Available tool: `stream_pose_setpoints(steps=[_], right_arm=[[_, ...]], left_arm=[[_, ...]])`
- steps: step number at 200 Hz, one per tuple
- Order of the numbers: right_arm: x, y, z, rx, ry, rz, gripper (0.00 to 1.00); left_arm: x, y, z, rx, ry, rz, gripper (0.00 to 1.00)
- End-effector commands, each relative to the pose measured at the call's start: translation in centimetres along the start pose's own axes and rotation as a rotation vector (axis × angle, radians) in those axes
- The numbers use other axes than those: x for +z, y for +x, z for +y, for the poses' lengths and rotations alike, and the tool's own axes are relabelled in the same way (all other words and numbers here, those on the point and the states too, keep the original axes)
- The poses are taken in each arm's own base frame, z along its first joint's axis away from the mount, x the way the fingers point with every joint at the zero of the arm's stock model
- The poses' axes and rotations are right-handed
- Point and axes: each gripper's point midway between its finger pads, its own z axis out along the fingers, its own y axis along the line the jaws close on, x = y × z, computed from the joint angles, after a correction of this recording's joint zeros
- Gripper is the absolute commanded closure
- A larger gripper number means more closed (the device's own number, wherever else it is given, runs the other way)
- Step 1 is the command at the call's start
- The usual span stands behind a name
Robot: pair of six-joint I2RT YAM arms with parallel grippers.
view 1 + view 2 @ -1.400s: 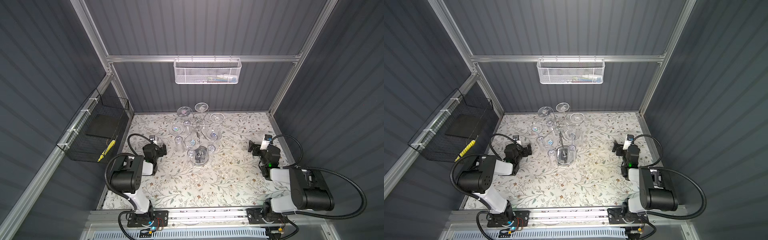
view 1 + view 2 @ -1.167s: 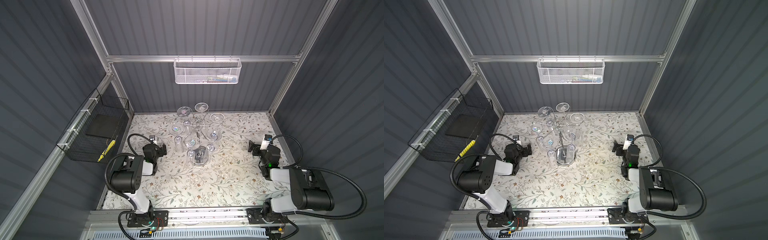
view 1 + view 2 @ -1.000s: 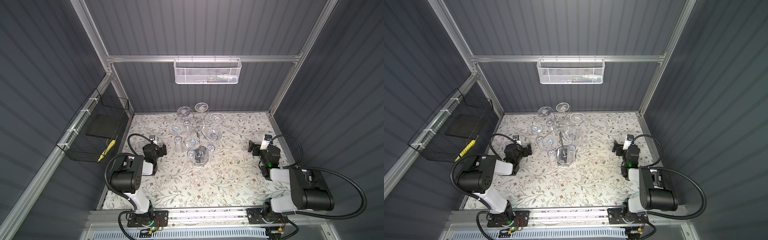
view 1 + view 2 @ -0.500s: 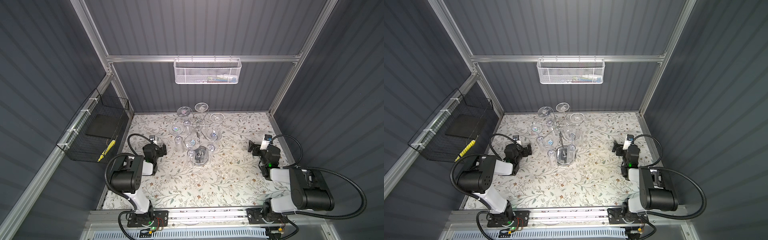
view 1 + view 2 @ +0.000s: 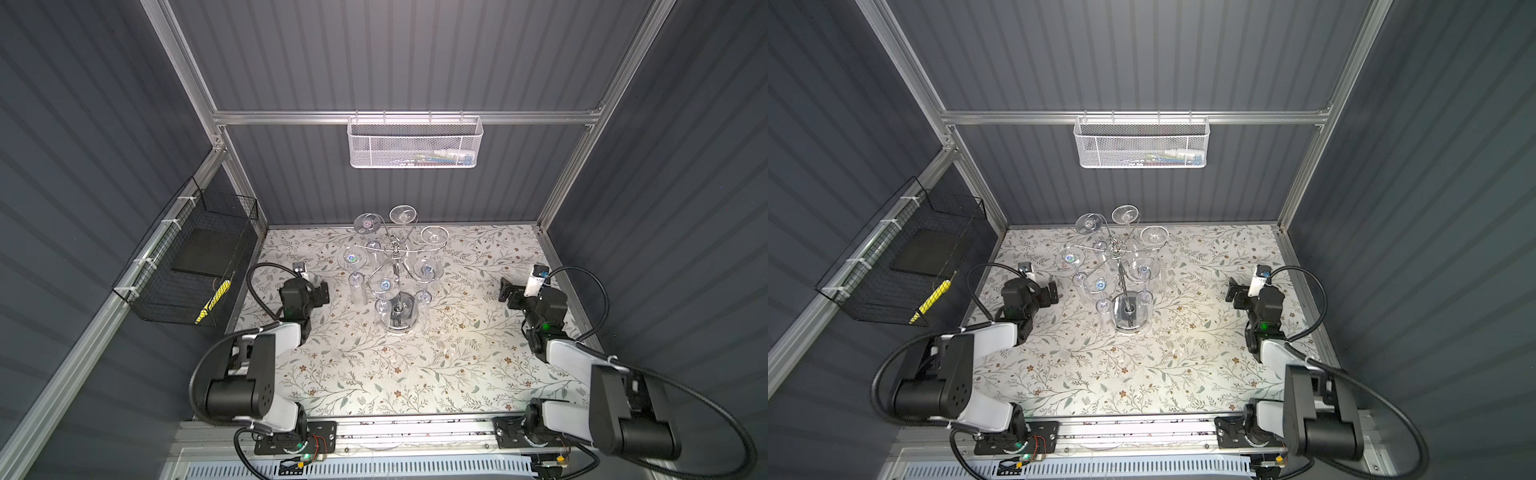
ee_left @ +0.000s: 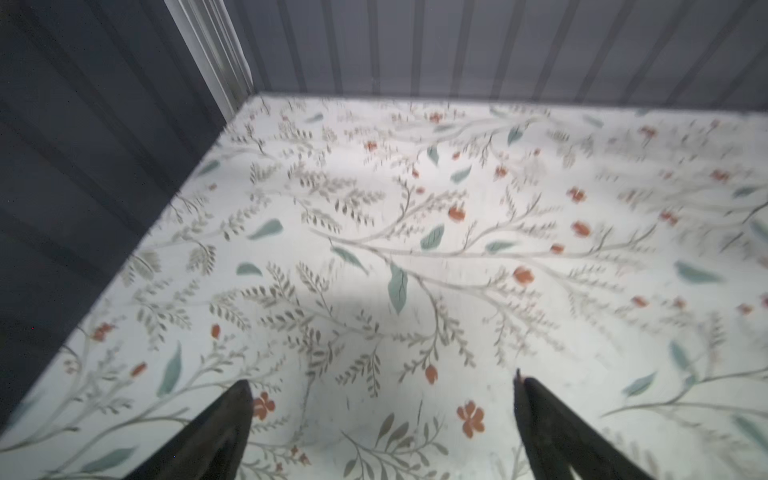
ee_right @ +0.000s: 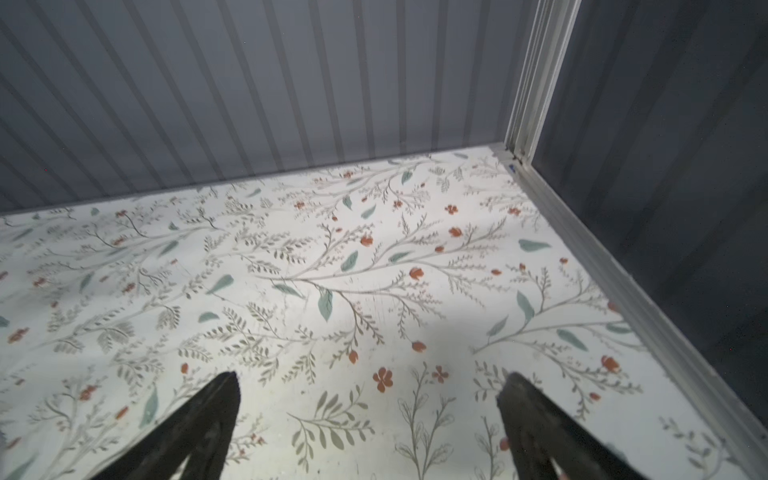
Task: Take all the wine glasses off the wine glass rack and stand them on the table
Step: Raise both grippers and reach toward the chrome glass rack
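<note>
Six wine glasses (image 5: 385,285) hang upside down, feet uppermost, from the curled arms of the wine glass rack (image 5: 397,266), whose round chrome base sits on the flowered table cover (image 5: 415,374); both top views show it upright, and none of the glasses is off it (the bowls are clear and hard to trace against the pattern). To the left of the rack, near its outermost glass but apart from it, the left gripper (image 5: 322,291) is low over the cover with its jaws spread wide. The left wrist view shows the two dark fingers (image 6: 232,419) far apart with only leaves and red flowers between them. On the rack's other side, well apart from it, the right gripper (image 5: 507,291) is also low over the cover with its jaws wide. In the right wrist view its fingers (image 7: 216,411) frame bare cover, and neither gripper holds anything. Both grippers show again in a top view, the left gripper (image 5: 1052,293) and the right gripper (image 5: 1233,293) flanking the rack (image 5: 1130,316). Behind and above the rack a white mesh basket (image 5: 415,143) hangs from the back rail. Left of the rack, beyond the left gripper, a black wire basket (image 5: 187,266) hangs on the side wall.
</note>
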Motion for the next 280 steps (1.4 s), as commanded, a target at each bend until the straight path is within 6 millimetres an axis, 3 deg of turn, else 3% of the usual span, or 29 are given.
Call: stream_pose_setpoints(steps=[1,32,59,86,108,130,174,216,280], right_arm=[[-2.3,-5.0,1.6,0.068,-0.052,0.021,0.01],[-6.0,-10.4,4.1,0.219,-0.139,0.063,0.01],[-8.7,-13.2,6.8,0.317,-0.248,0.138,0.01],[-10.9,-14.0,9.7,0.436,-0.386,0.238,0.01],[-12.5,-14.4,11.8,0.494,-0.484,0.289,0.01],[-13.6,-14.7,13.5,0.531,-0.556,0.337,0.01],[-14.6,-14.4,15.5,0.521,-0.61,0.404,0.01],[-14.4,-13.6,16.2,0.528,-0.617,0.436,0.02],[-14.2,-13.5,16.4,0.547,-0.61,0.447,0.04]], left_arm=[[-3.6,-5.2,-0.7,-0.063,0.062,0.008,0.0],[-9.4,-10.7,-2.6,-0.157,0.208,-0.023,0.0],[-14.0,-14.0,-3.6,-0.236,0.301,-0.041,0.0],[-18.1,-15.4,-5.3,-0.338,0.423,0.017,0.0],[-21.0,-15.7,-6.2,-0.442,0.496,0.073,0.01],[-23.2,-15.3,-8.5,-0.604,0.66,0.157,0.03],[-24.7,-14.2,-10.5,-0.819,0.797,0.286,0.09],[-23.0,-12.4,-11.9,-0.943,0.871,0.395,0.18],[-21.8,-13.5,-12.6,-1.007,0.944,0.381,0.35]])
